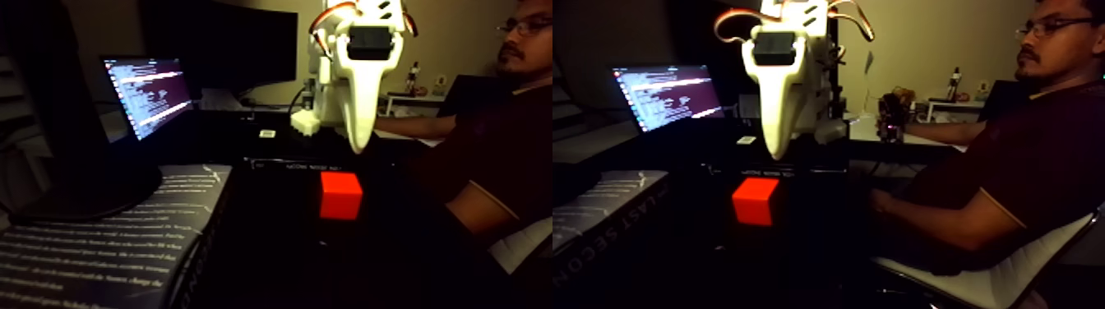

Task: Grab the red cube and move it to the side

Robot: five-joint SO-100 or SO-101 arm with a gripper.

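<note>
Fixed view, left half: the white tool (pixel 358 141) hangs point-down just above and behind the red cube (pixel 340 195), tip clear of its top face.
Fixed view, right half: same pairing from a slightly shifted angle, with the cube low on the dark counter (pixel 271 246) and the tool's tip above it, a touch to the right.
Tool state: one white finger faces the camera and hides the other, so I cannot tell whether it is spread or pressed together; nothing is pinched.
Cube position: resting on the counter, front and centre, a book (pixel 107 238) to its left.
Surroundings: lit laptop (pixel 148 94) behind, a person (pixel 493 140) seated at right.
Step in hand: the approach, by my read; the grab is not made.
Next move calls for: a straight descent with the fingers straddling the cube, then a close.
</note>
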